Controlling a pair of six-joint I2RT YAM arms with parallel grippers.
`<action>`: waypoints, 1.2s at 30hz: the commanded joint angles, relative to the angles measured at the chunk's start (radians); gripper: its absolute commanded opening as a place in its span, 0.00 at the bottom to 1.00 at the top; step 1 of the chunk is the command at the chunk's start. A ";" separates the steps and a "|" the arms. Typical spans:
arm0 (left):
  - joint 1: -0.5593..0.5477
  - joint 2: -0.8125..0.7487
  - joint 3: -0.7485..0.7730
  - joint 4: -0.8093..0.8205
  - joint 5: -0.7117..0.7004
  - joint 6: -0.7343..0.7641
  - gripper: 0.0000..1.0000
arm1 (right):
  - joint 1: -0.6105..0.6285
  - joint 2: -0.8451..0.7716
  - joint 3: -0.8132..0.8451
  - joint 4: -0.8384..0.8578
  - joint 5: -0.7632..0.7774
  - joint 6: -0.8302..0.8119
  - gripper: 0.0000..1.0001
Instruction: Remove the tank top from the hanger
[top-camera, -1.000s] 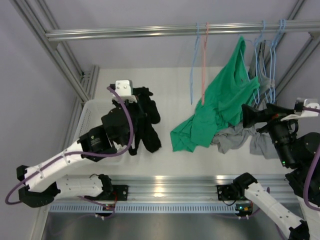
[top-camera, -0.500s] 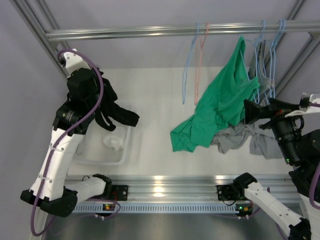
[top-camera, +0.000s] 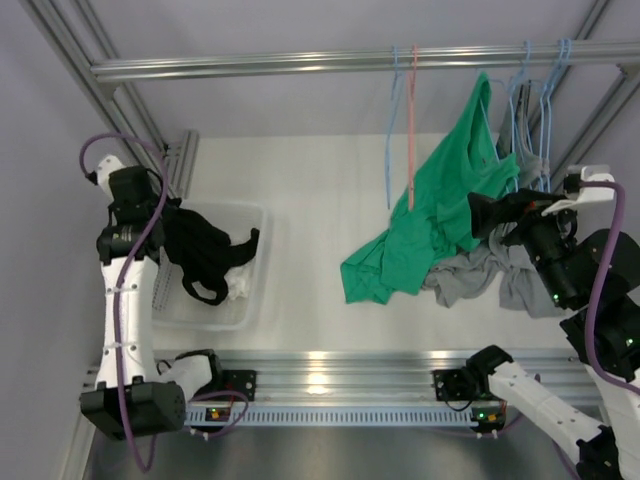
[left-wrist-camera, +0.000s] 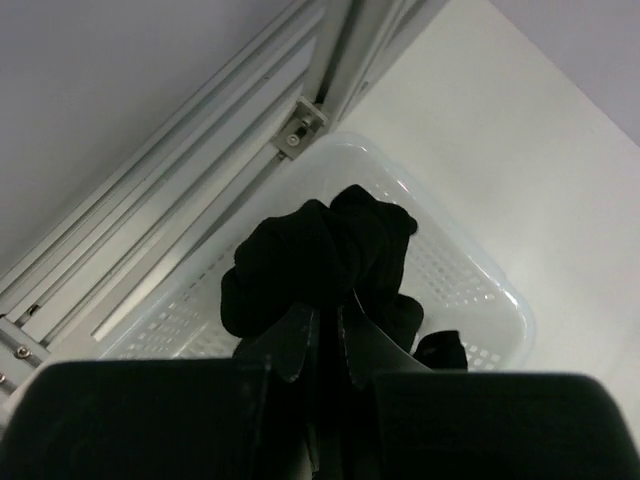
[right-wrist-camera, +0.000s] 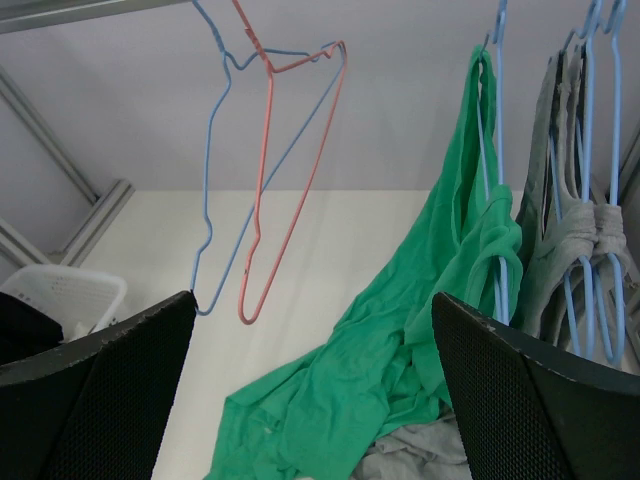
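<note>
My left gripper is shut on a black tank top and holds it over the white basket. In the left wrist view the fingertips pinch the black cloth, which hangs into the basket. My right gripper is open and empty, just right of a green tank top. That top hangs from a blue hanger, with its lower part lying on the table. The right gripper faces it, jaws wide apart.
An empty blue hanger and an empty pink hanger hang on the rail. Grey tank tops hang on blue hangers at the right. Something white lies in the basket.
My left arm has swung from the basket's right side to the far left, carrying the black tank top down over the basket. The empty hangers have swung. The right gripper has shifted slightly left.
</note>
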 joint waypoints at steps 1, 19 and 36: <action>0.119 -0.006 0.066 0.040 0.189 -0.016 0.00 | 0.009 0.012 -0.003 0.008 -0.012 -0.010 0.99; 0.130 -0.053 -0.376 0.186 0.540 -0.108 0.04 | 0.009 0.176 0.110 0.022 -0.035 -0.028 0.99; 0.007 -0.064 -0.355 0.168 0.304 -0.077 0.99 | -0.207 0.400 0.332 -0.027 -0.174 -0.060 0.99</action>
